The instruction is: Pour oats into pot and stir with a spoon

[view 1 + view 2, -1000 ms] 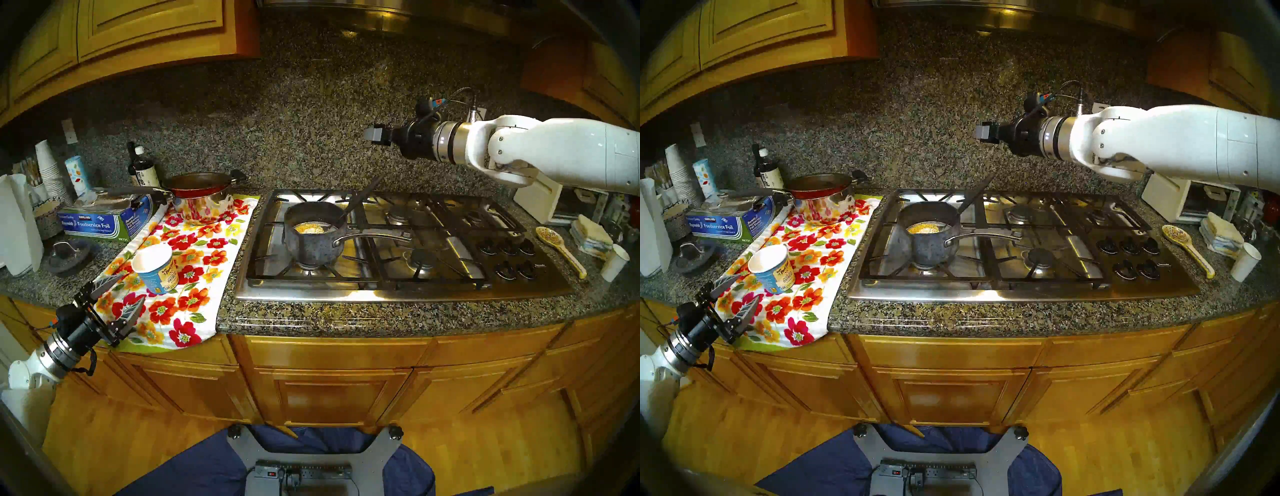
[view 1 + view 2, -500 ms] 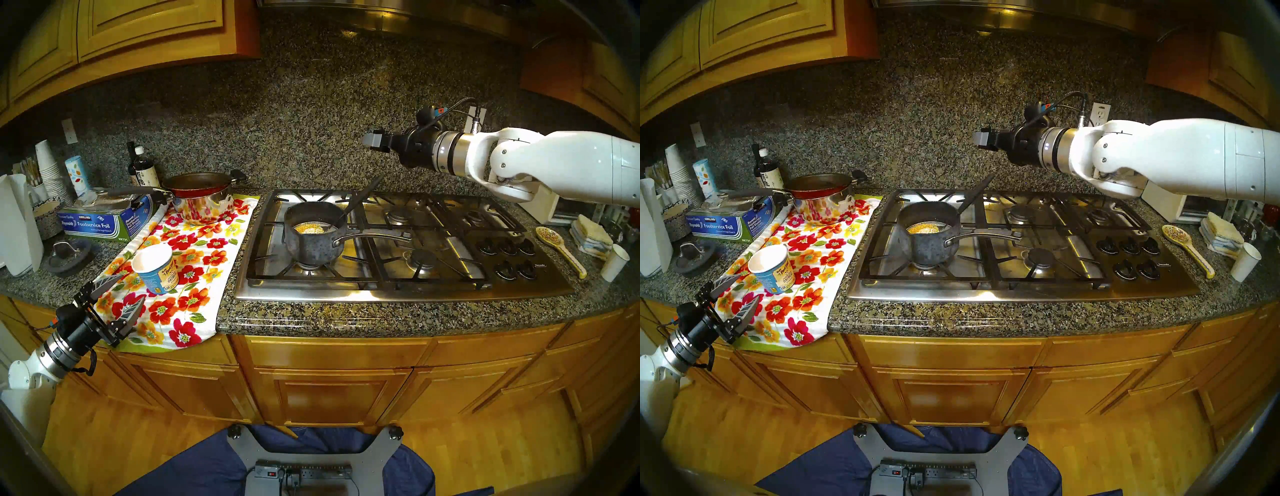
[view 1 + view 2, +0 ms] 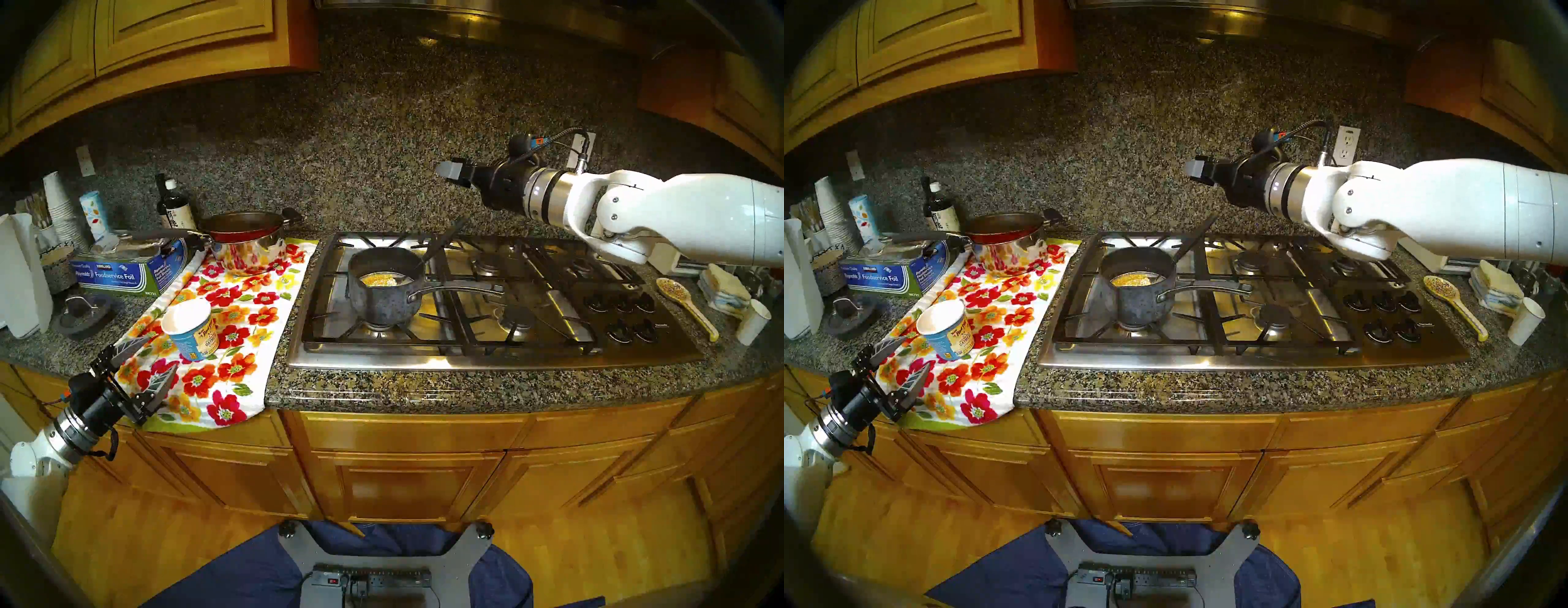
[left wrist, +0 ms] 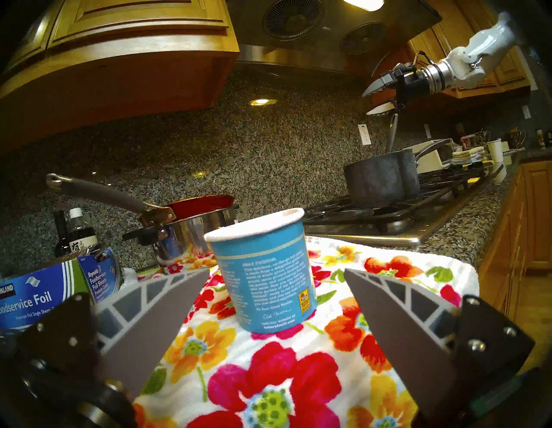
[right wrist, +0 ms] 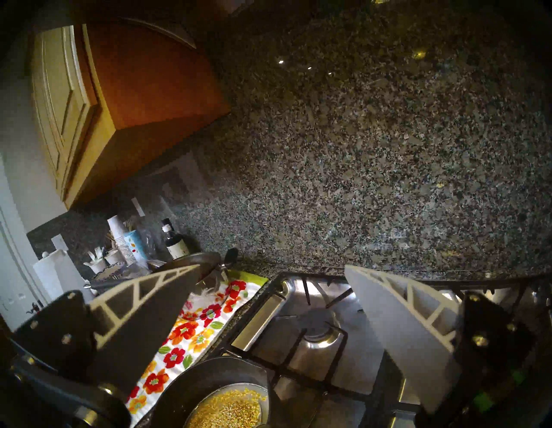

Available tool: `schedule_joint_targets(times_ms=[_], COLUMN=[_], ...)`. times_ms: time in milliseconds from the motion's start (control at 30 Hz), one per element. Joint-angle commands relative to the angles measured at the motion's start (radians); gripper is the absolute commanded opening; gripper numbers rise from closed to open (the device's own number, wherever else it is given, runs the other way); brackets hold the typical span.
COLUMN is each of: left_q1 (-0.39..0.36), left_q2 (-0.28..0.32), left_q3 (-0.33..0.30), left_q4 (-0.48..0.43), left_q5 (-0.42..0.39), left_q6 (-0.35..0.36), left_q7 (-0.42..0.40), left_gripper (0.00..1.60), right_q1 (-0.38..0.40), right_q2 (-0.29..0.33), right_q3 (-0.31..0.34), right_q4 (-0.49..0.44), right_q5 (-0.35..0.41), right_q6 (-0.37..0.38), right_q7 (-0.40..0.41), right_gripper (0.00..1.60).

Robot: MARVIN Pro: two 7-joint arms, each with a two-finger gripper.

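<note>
The blue paper cup (image 4: pixel 264 270) says "OATMEAL" on its cream label, and the small print on its back starts "DEAR FRIENDS". It stands upright on a white towel (image 3: pixel 237 322) covered with red, orange and yellow flowers. Behind it lies a blue box (image 3: pixel 127 271) that reads "KIRKLAND" and "Reynolds Foodservice Foil". A dark bottle (image 3: pixel 172 208) has a white label with signs I cannot read.

The counter (image 3: pixel 466 388) and the wall behind it are speckled grey and brown stone. The cupboards are warm yellow wood, and the floor is wood too. The shiny steel stove (image 3: pixel 488 356) has black iron grates and black knobs.

The pot (image 3: pixel 384 288) is small, dark grey and blotchy, with one long curved handle. It sits on the front left burner. The oats (image 5: pixel 228 411) lie inside it as a yellow, flaky heap, maybe in a little water, though that is hard to see. The spoon (image 3: pixel 441 244) leans in the pot with its long black handle sticking up and back.

A red pan (image 3: pixel 244 227) rests on top of a bigger shiny pot (image 3: pixel 250 254). A yellow dotted ceramic spoon (image 3: pixel 685 305) lies right of the stove.

The left gripper (image 4: pixel 276 276) is spread wide and empty, just short of the cup. The right gripper (image 4: pixel 369 103) is wide and empty too, high above the spoon's handle.
</note>
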Motion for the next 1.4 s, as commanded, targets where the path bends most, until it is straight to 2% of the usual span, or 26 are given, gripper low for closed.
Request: schedule_joint_targets(times_ms=[0,433,800,1367], left_q1=[-0.007,-0.007,-0.007,-0.007], left_q2=[0.005,0.005,0.005,0.005], left_q3=[-0.023,-0.023,-0.023,-0.023], left_q4=[-0.015,-0.015,-0.015,-0.015], left_q5=[-0.019,-0.019,-0.019,-0.019], left_q6=[-0.003,-0.002,-0.003,-0.003], left_q7=[-0.003,-0.004,-0.004,-0.004], left_gripper=[1.60,1.60,1.60,1.60], right_q1=[0.010,-0.011,-0.069,-0.108], right_q2=[0.006,0.005,0.011,-0.006], right_q3=[0.024,0.018,0.058,0.057], right_q4=[-0.015,-0.041,-0.075,-0.084], right_q5=[-0.012,-0.020,0.057,0.080], right_q6=[-0.071,-0.109,-0.170,-0.205], right_q7=[-0.007,-0.014,-0.006,0.016], right_gripper=[1.60,1.60,1.60,1.60])
